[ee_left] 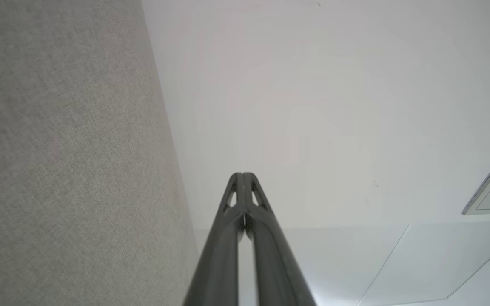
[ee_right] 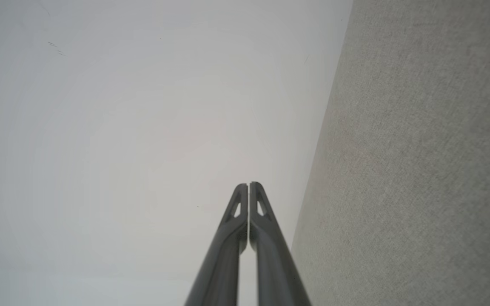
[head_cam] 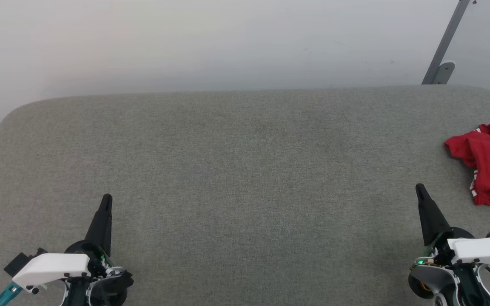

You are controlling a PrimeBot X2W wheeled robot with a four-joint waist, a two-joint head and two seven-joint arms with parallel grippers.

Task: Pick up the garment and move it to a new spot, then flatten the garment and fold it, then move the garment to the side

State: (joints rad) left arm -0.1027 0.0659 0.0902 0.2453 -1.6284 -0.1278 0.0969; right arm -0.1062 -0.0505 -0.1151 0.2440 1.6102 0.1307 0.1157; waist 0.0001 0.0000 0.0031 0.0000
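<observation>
Even, bright, diffuse light throughout.
Grey woven-fabric desk [head_cam: 245, 170] sharp in head view, shadows faint; plain white wall [ee_left: 334, 106] washed pale in wrist views, weave softening toward frame edges.

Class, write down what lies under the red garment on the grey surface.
The garment lies crumpled on the grey fabric surface, which shows bare beside it. Whatever its folds cover, and the part past the picture's edge, cannot be seen.
</observation>
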